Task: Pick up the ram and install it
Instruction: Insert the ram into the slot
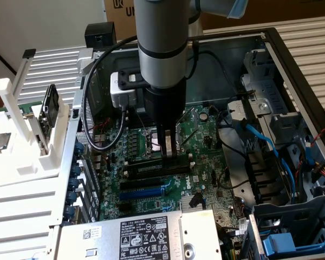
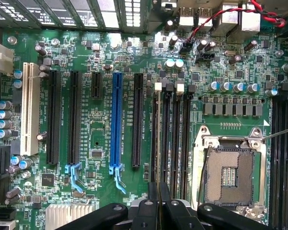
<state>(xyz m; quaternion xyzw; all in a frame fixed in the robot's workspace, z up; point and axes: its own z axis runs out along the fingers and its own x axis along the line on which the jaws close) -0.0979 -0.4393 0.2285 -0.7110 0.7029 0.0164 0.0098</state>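
Observation:
The ram (image 1: 151,169) is a long, thin dark stick standing on edge along one of the black memory slots (image 2: 177,139) of the green motherboard (image 1: 200,184), beside the empty CPU socket (image 2: 230,177). My gripper (image 1: 168,154) reaches straight down into the open computer case, directly over the ram. Its two dark fingers sit close together, pinching the ram's thin upper edge. In the wrist view the gripper (image 2: 158,196) lines up with the slot nearest the blue slot, and the ram (image 2: 157,139) shows edge-on there. How deep the stick sits in the slot cannot be told.
A white rack (image 1: 21,135) outside the case on the exterior view's left holds a black-framed board (image 1: 47,111) and a small silver chip (image 1: 0,142). A power supply (image 1: 141,235) sits at the front. Blue cables (image 1: 268,143) and drive cages crowd the right. A blue expansion slot (image 2: 117,120) lies beside the memory slots.

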